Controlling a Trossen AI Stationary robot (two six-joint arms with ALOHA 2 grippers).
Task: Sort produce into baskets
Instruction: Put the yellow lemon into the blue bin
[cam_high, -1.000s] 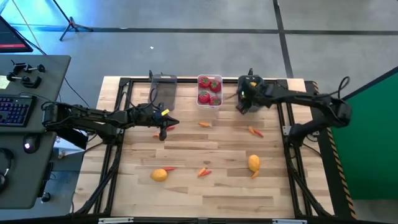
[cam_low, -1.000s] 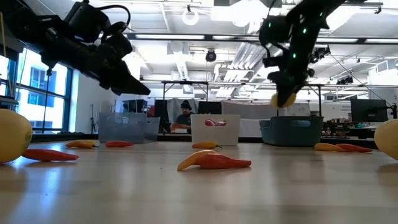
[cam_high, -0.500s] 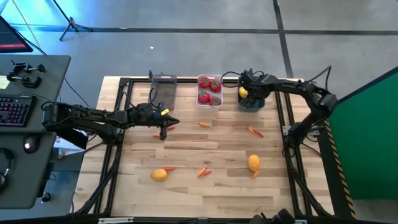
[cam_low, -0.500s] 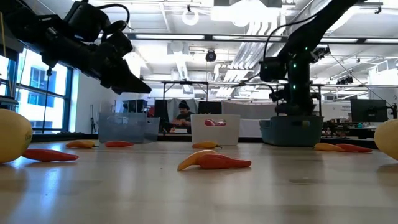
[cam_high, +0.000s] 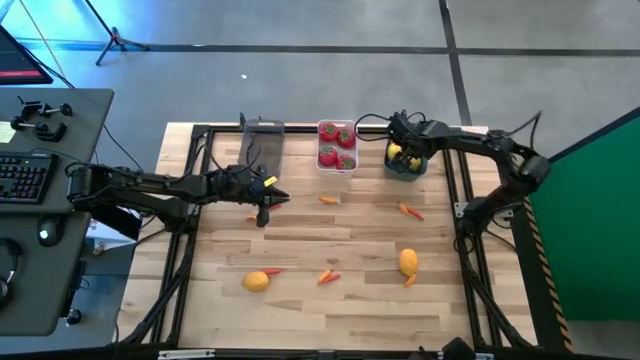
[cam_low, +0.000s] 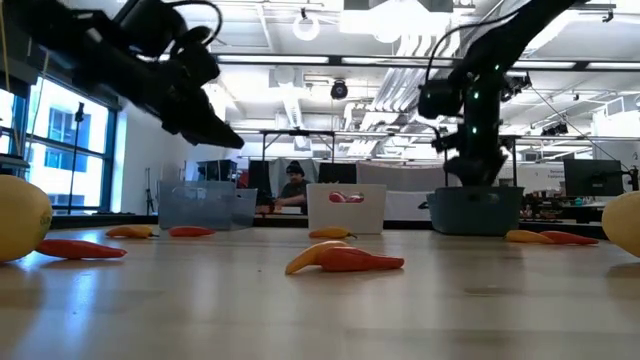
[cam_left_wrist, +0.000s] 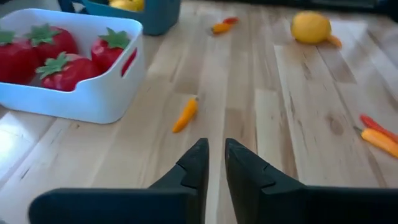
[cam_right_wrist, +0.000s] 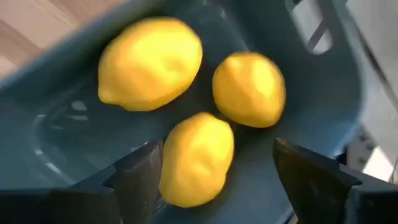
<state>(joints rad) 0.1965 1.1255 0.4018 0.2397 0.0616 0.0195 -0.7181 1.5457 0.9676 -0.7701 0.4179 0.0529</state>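
Note:
My right gripper (cam_high: 403, 150) hangs open over the dark teal bin (cam_high: 408, 168) at the table's far right. Three yellow lemons (cam_right_wrist: 151, 62) lie in that bin, one (cam_right_wrist: 196, 158) right below my open fingers. My left gripper (cam_high: 265, 200) is shut and empty, above the table's left middle, near a small orange-red piece (cam_high: 253, 216). The white bin (cam_high: 337, 146) holds several red tomatoes (cam_left_wrist: 59, 59). The smoky grey bin (cam_high: 263, 140) stands to its left. Two more lemons (cam_high: 257, 281) (cam_high: 408, 262) lie on the near part of the table.
Slim orange-red pieces lie scattered on the wood: one near the white bin (cam_high: 328, 199), one at the right (cam_high: 410, 211), others near the middle front (cam_high: 328, 276). A black frame (cam_high: 196, 150) runs along the table's edges. A person sits far behind the table (cam_low: 294, 185).
My right gripper has gone toward the table's far edge with a lemon, come down over the teal bin and let go. That lemon now lies in the bin with the two others.

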